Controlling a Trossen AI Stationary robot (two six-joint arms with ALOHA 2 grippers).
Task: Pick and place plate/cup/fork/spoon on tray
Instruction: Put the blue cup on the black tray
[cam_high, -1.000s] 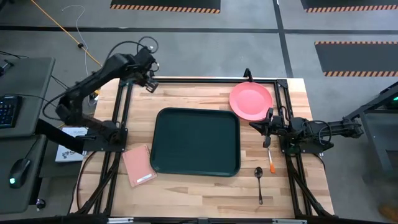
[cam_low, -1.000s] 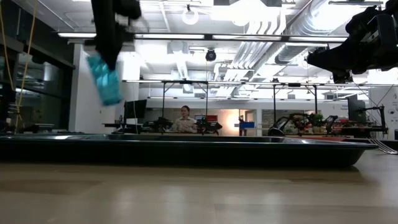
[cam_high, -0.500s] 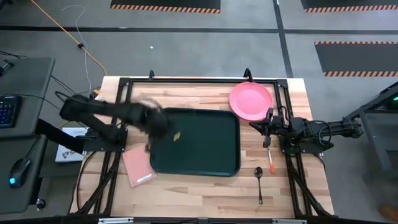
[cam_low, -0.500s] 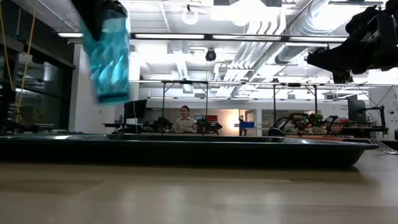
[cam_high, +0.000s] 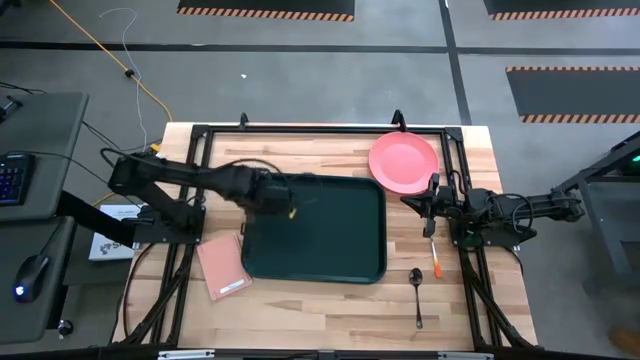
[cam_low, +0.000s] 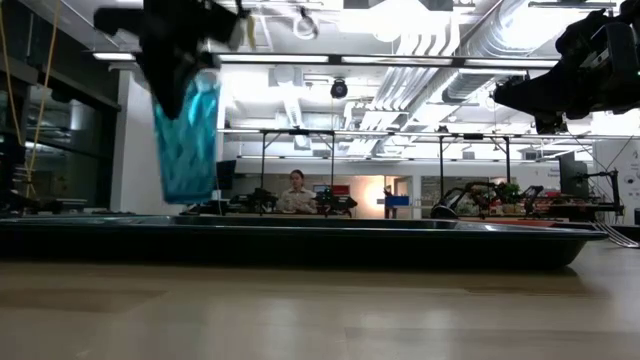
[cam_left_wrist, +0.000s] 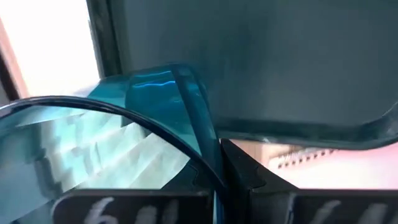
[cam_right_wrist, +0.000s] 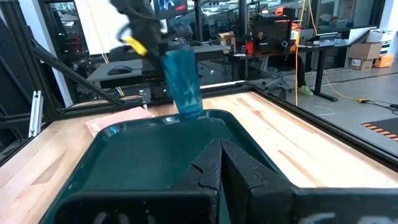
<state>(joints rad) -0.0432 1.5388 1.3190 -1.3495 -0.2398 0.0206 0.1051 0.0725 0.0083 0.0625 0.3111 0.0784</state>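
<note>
My left gripper is shut on the translucent teal cup and holds it above the left part of the dark green tray. The cup also shows in the right wrist view; in the high view the gripper hides it. My right gripper is shut and empty, waiting just right of the tray. The salmon-pink plate lies on the table at the far right. The orange-handled fork and the dark spoon lie on the table right of the tray. My left gripper holds the cup by its wall at the rim, one finger inside the cup and one outside. The fingers come from above. The cup hangs below them, nearly upright and open end up, its base clear of the tray.
A pink rectangular pad lies at the tray's near left corner. A black frame runs round the table top. A person sits in the room far behind the table.
My left gripper has carried the cup from beyond the tray's far left corner toward the near and right edges, over the tray's left part, and down. The cup, tilted before, now hangs nearly upright.
</note>
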